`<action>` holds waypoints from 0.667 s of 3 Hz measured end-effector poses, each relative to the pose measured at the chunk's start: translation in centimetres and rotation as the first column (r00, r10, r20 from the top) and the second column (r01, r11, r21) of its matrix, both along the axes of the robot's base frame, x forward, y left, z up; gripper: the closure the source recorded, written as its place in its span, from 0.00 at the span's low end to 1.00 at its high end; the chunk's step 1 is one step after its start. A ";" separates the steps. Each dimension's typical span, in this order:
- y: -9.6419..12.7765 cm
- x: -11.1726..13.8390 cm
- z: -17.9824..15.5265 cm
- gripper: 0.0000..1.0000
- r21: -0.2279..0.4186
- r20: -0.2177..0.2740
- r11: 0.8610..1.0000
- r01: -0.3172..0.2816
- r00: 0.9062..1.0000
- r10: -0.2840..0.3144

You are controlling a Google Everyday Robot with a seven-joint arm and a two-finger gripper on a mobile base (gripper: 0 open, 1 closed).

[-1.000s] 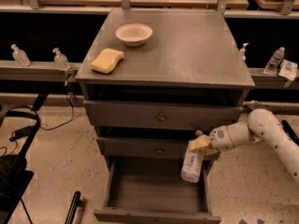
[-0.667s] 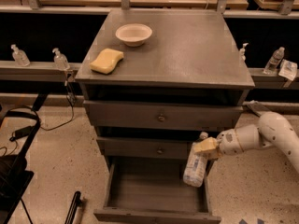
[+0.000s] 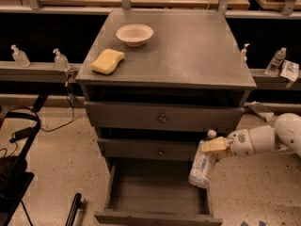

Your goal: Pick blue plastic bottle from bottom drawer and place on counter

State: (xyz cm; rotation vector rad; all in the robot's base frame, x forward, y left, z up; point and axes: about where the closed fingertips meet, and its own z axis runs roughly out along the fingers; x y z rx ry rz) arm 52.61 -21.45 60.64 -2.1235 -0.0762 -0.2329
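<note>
The hand (image 3: 211,146) sits low at the right front of the grey cabinet, level with the middle drawer (image 3: 161,150), at the end of a white arm (image 3: 277,138) that reaches in from the right edge of the view. Its yellowish fingers (image 3: 217,144) are pinched on the blue plastic bottle (image 3: 201,168), gripping it just under the white cap.

The bottle hangs cap-up and leans a little, base towards the left. It is in the air above the right side of the bottom drawer (image 3: 155,192). Its base is close above the drawer's right wall, and whether the 2 touch cannot be told. The bottom drawer is pulled out, and its grey floor is bare where it shows.

The 2 shallower drawers above are pushed in, each with 1 round knob; the upper one (image 3: 162,118) runs just under the cabinet top. That top, the square grey surface (image 3: 188,51), carries a pale bowl (image 3: 135,34) near its back left and a yellow sponge (image 3: 107,60) just in front of the bowl, near the left edge.

On the ledge behind the cabinet, 2 small pump bottles (image 3: 19,56) stand at the left and 1 small water bottle (image 3: 275,61) at the right
</note>
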 end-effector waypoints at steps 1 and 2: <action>1.2 0.1 4.9 1.00 0.029 0.121 0.998 -0.056 0.991 0.052; 1.9 0.3 7.7 1.00 0.019 0.187 0.996 -0.086 0.979 0.081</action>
